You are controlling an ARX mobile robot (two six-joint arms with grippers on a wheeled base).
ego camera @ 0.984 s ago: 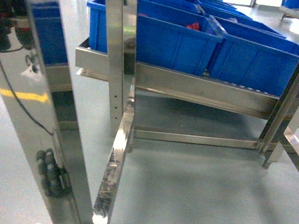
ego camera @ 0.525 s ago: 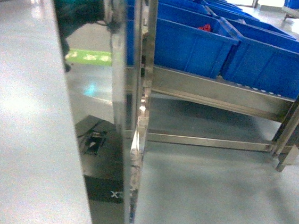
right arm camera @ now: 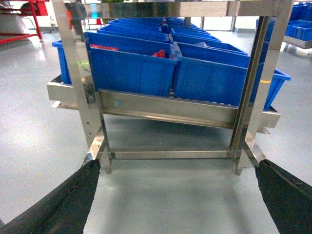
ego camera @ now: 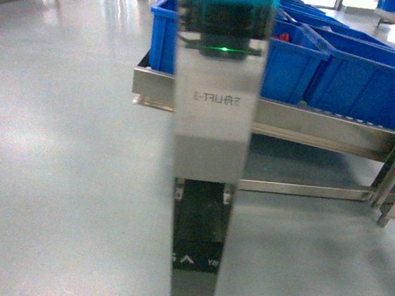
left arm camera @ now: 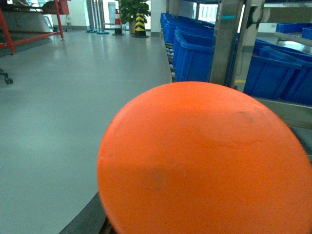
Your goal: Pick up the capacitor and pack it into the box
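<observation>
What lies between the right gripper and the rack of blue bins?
An open steel frame and grey floor lie between the right gripper and the rack, seen in the right wrist view.

orange capacitor [left arm camera: 204,161] end-on, filling left wrist view, close up

A stainless steel rack [right arm camera: 165,109] is standing on the grey floor [right arm camera: 170,195], filling the middle of the right wrist view. Blue plastic bins [right arm camera: 136,68] are sitting in rows on its sloping shelf (two of them showing red contents). In the head view one shiny upright post [ego camera: 209,142] is rising through the centre of the frame.
</observation>
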